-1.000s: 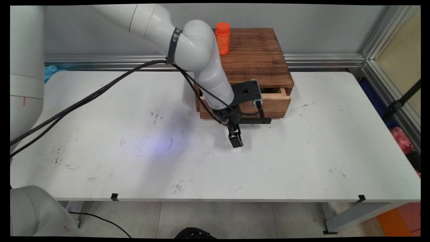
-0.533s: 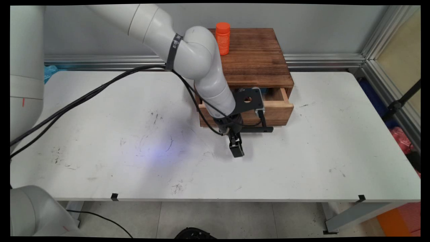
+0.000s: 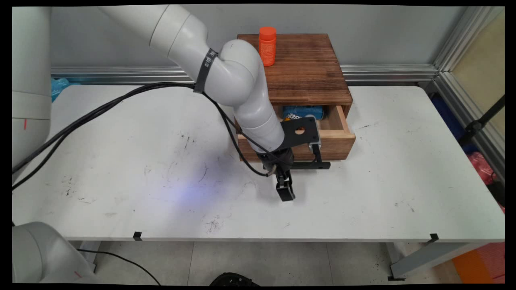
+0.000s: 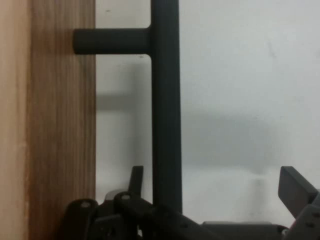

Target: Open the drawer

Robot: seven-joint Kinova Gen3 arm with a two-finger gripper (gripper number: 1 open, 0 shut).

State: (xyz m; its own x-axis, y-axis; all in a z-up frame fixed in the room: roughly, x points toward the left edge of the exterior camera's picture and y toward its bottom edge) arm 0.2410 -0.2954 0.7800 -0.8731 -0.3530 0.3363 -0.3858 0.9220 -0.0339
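Fingers (image 4: 295,190) are spread wide on the gripper (image 3: 285,192), and they straddle the black handle (image 4: 165,100). One finger is tucked into the gap between the bar and the wooden drawer front (image 4: 60,125), while the other hangs well out over the white table (image 3: 141,161), clamping nothing. From where I stand the hand points straight down, right in front of the drawer (image 3: 334,143). That drawer stands partly out of the brown wooden box (image 3: 306,68), its handle (image 3: 318,165) reaching past the wrist on the right. Now the count: one box, one drawer in it, one handle on that. One orange bottle (image 3: 267,46) stands upright on the box top near its back left corner. One blue package (image 3: 302,112) lies inside the drawer at the back, partly hidden by the black plate on the wrist, so I can't tell what else is in there.
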